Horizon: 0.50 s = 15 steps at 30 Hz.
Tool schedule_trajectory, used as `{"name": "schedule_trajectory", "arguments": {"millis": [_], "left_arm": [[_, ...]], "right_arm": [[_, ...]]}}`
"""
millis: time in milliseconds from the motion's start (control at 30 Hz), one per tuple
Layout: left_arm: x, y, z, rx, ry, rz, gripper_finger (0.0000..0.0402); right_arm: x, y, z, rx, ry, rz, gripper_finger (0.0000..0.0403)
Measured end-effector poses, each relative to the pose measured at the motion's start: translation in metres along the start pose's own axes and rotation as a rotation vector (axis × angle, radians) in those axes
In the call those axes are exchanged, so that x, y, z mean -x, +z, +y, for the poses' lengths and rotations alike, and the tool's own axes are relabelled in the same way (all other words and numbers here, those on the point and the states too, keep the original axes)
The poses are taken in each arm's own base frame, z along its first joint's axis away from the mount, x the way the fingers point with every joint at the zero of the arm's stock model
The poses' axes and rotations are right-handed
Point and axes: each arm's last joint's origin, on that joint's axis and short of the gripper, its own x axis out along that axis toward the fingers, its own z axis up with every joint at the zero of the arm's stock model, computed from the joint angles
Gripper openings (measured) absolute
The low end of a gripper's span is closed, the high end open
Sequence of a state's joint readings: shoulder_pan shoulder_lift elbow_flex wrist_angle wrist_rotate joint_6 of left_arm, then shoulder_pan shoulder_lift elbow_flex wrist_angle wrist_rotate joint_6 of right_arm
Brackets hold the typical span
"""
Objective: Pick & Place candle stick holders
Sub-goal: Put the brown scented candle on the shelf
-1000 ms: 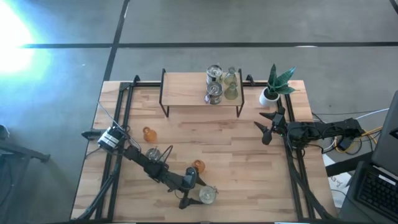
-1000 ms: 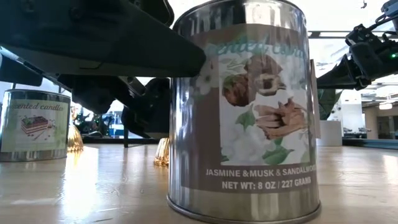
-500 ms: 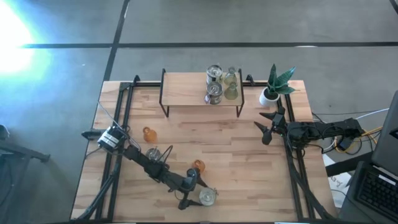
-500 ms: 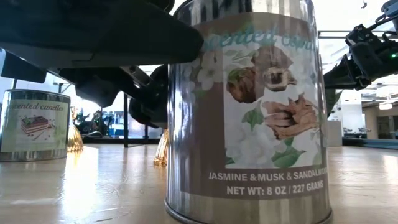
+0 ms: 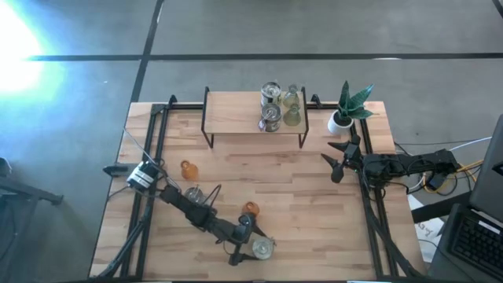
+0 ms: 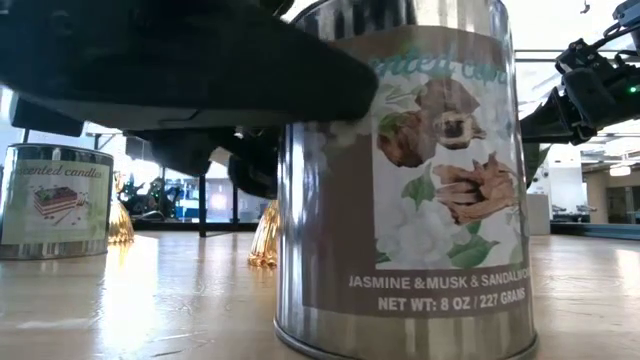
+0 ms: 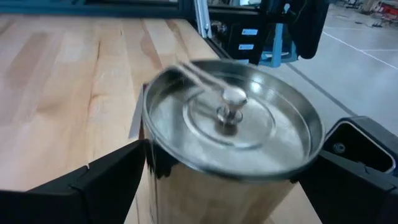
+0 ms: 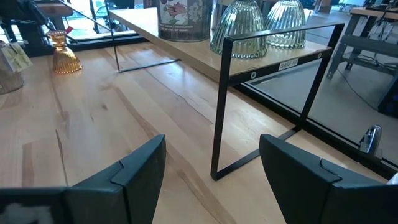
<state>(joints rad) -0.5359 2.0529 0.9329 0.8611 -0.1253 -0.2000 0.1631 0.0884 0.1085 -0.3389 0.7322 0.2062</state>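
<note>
**Item: lidded tin in the left gripper, near table edge**

- Table: pale wood with a black frame.
- Shelf: at the far edge. It already carries two tins and two pale green glass holders. A potted plant stands just off its right end.
- Right gripper: waits near the shelf's right leg, fingers spread wide and empty.
- Left gripper: fingers astride the scented-candle tin, one at each wall and apparently in contact. The grip sits below the rim.
- Scented-candle tin: upright, lid knob up, base on the wood by the near edge.
- Orange holder: just beyond the gripper.
- Further off to the left: another tin and a second orange holder.

Handling note (a judgement only): lift straight up before travelling. The metal wall is smooth, so the squeeze should stay level. Clear the orange holder on the way to the shelf.
</note>
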Motion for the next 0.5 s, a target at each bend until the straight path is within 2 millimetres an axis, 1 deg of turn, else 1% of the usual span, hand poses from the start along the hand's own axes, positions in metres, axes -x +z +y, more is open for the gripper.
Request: {"name": "schedule_trajectory", "arguments": {"millis": [100, 233, 500], "left_arm": [[-0.0014, 0.0023, 0.0021, -0.031, 0.005, -0.005, 0.0400], [-0.0020, 0.0025, 0.0023, -0.013, 0.007, 0.002, 0.0400], [-0.0030, 0.0025, 0.0028, -0.043, 0.009, 0.010, 0.0400]], "right_arm": [[0.0000, 0.0000, 0.0000, 0.000, 0.000, 0.000, 0.0251], [0.0000, 0.0001, 0.0000, 0.000, 0.000, -0.001, 0.0251], [0.0000, 0.0000, 0.0000, 0.000, 0.000, 0.000, 0.0251]]}}
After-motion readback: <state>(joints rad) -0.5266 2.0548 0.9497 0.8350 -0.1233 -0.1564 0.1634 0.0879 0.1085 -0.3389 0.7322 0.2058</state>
